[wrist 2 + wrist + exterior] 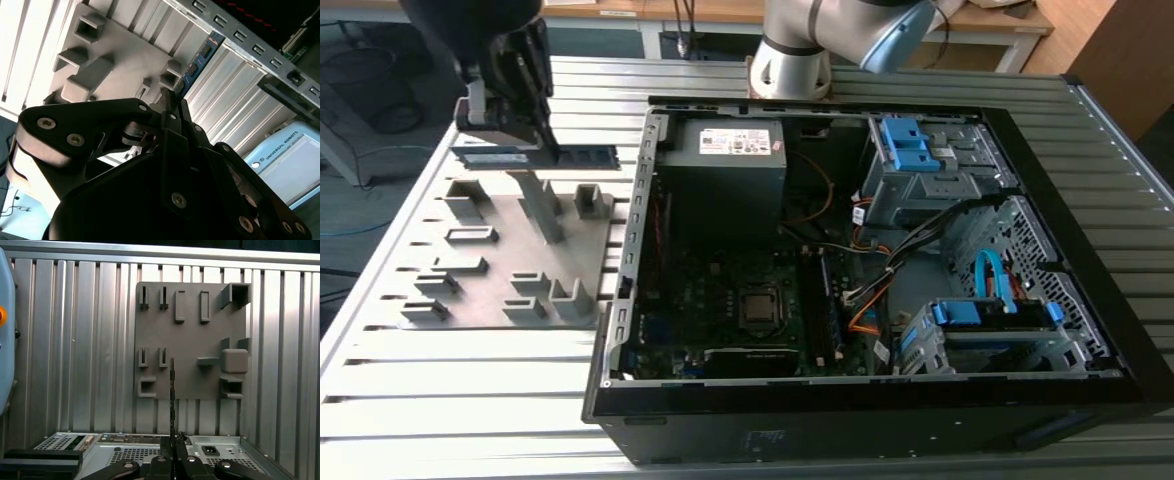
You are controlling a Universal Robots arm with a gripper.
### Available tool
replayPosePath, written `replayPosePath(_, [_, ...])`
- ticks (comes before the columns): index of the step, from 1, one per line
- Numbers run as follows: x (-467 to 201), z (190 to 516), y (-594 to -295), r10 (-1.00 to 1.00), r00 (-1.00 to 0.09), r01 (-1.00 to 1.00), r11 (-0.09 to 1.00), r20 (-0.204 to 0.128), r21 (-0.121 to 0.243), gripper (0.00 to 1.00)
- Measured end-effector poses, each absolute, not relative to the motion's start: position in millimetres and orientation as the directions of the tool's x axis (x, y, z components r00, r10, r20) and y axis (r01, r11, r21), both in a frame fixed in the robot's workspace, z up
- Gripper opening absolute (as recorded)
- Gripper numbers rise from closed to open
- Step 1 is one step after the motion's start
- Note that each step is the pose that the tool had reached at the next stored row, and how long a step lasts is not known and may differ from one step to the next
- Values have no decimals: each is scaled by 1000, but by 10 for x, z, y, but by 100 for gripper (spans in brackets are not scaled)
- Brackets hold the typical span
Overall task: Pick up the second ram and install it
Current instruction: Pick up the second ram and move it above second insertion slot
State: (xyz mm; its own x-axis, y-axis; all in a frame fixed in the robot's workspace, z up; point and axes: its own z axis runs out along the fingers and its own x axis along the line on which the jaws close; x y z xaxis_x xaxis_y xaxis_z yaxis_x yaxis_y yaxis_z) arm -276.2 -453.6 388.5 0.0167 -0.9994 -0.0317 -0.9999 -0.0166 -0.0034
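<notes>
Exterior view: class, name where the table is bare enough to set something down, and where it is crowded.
Free: table slats between the holder plate and the near edge. Crowded: the plate's posts, the cabled inside of the computer case, and the plate's far end, where the pincer grips the second ram.

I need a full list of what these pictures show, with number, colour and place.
second ram: one, blue with dark chips, clamped in the end effector, near the holder block.
holder block: one, grey, on the table, at the exterior view's left of the computer case.
computer case: one, black, open, on the table.
table: one, silver, slatted, under everything.
arm: one, grey and blue, base beyond the case.
end effector: one, black, shut on the second ram.
</notes>
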Motion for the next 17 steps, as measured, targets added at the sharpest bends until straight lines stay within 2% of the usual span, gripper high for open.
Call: replayPosePath(17, [-2308, 3885, -4536, -999, 17, -1000, -17, -32, -3, 14])
